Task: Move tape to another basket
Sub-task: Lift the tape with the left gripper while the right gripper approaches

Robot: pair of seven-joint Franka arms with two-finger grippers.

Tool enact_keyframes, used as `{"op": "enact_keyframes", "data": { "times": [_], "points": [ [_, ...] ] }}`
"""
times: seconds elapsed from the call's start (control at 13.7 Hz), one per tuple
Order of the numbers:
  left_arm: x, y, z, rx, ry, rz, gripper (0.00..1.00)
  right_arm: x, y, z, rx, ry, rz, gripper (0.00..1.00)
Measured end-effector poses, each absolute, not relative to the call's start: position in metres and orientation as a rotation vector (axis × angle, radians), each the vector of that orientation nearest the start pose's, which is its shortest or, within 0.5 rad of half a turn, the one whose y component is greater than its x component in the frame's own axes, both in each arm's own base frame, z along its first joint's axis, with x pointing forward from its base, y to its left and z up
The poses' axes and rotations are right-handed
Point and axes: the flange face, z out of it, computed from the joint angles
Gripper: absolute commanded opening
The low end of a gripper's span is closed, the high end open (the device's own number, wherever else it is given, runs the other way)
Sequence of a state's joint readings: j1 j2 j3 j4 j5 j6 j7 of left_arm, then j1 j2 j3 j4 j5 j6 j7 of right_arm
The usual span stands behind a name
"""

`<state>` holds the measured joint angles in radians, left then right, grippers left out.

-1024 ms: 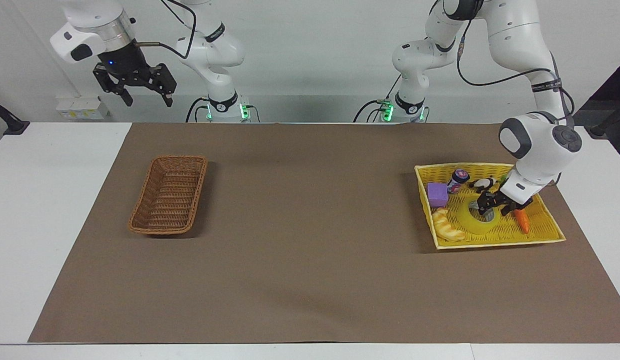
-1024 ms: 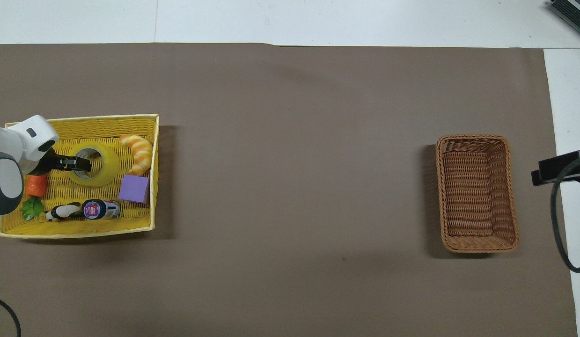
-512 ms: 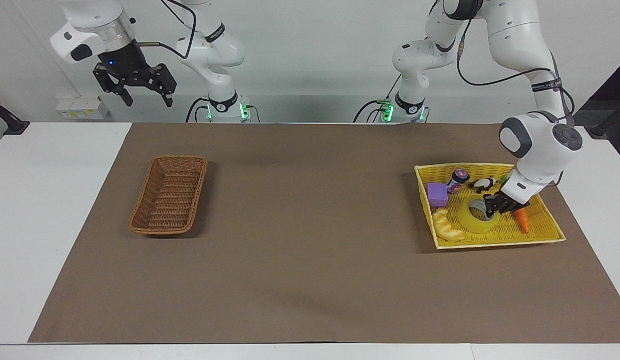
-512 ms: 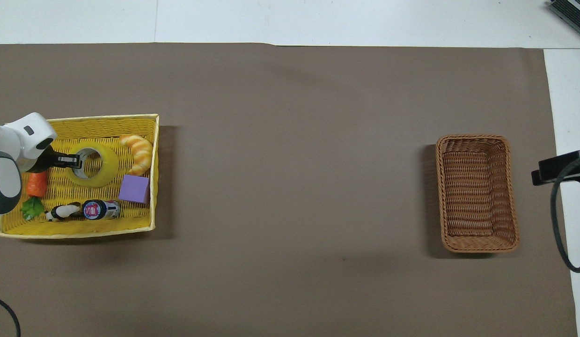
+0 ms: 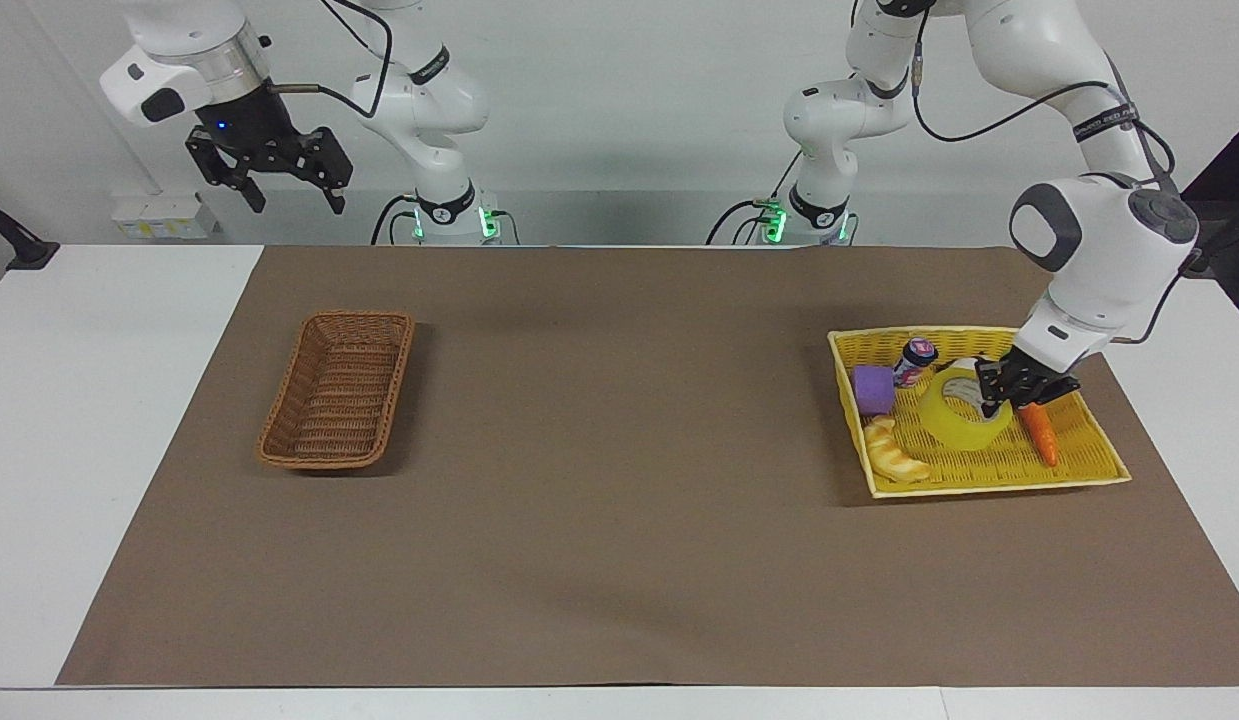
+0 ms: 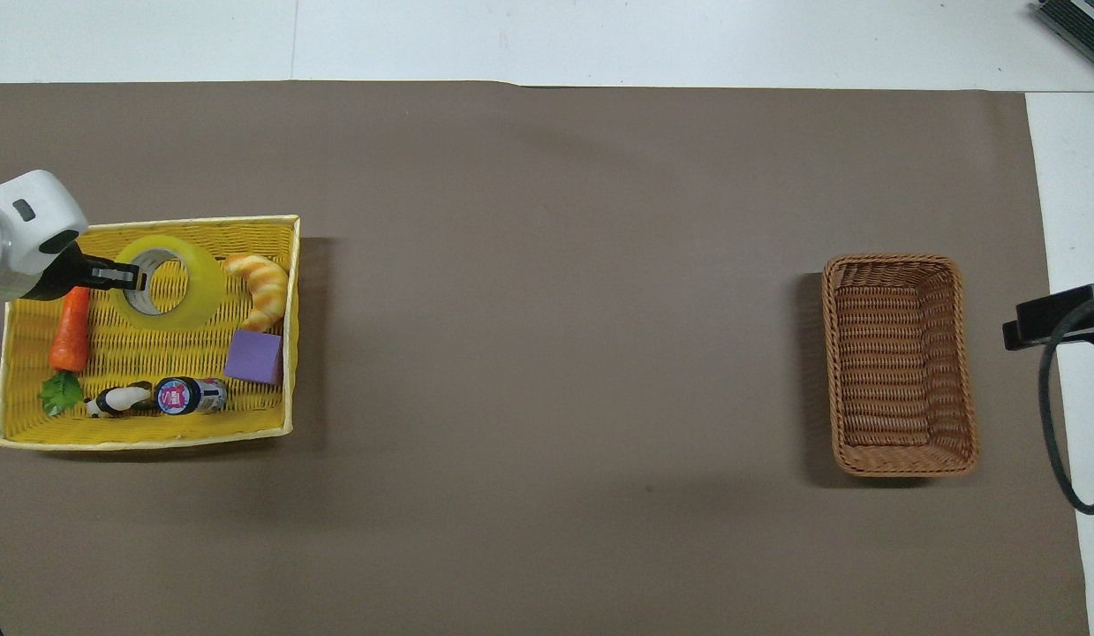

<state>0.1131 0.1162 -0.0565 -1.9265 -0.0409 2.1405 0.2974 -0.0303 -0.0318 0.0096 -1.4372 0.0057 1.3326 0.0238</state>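
The yellow tape roll (image 5: pixel 964 422) (image 6: pixel 186 293) hangs in my left gripper (image 5: pixel 997 396) (image 6: pixel 130 276), which is shut on its rim, one finger inside the core. The roll is lifted and tilted just above the yellow square basket (image 5: pixel 1089 445) (image 6: pixel 149 431) at the left arm's end of the table. The brown wicker basket (image 5: pixel 338 389) (image 6: pixel 899 364) stands empty at the right arm's end. My right gripper (image 5: pixel 287 190) is open and waits high up, near its base.
In the yellow basket lie a croissant (image 5: pixel 894 452) (image 6: pixel 260 288), a purple block (image 5: pixel 872 388) (image 6: pixel 253 357), a small bottle (image 5: pixel 915 360) (image 6: pixel 190 395), a carrot (image 5: pixel 1041 436) (image 6: pixel 69 329) and a black-and-white toy (image 6: pixel 114 400). A brown mat (image 5: pixel 619 480) covers the table.
My left gripper closed on the tape's rim and lifted the roll up off the yellow basket's floor, tilting it. The right arm has not moved.
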Motion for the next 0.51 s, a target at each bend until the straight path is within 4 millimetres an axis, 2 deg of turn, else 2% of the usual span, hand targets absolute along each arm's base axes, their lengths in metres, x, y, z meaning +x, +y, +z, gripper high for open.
{"op": "enact_keyframes", "data": {
  "times": [0.15,0.29,0.51],
  "points": [
    [0.588,-0.008,0.452,-3.151,0.366,-0.137,0.00,0.517,-0.012,0.683,-3.134,0.075,0.114,1.00],
    [0.584,-0.045,0.452,-3.184,0.363,-0.130,0.00,0.517,-0.014,0.682,-3.133,0.079,0.116,1.00],
    [0.580,-0.079,0.449,-3.279,0.367,-0.122,0.00,0.520,-0.013,0.673,-3.085,0.082,0.073,1.00]
  ]
}}
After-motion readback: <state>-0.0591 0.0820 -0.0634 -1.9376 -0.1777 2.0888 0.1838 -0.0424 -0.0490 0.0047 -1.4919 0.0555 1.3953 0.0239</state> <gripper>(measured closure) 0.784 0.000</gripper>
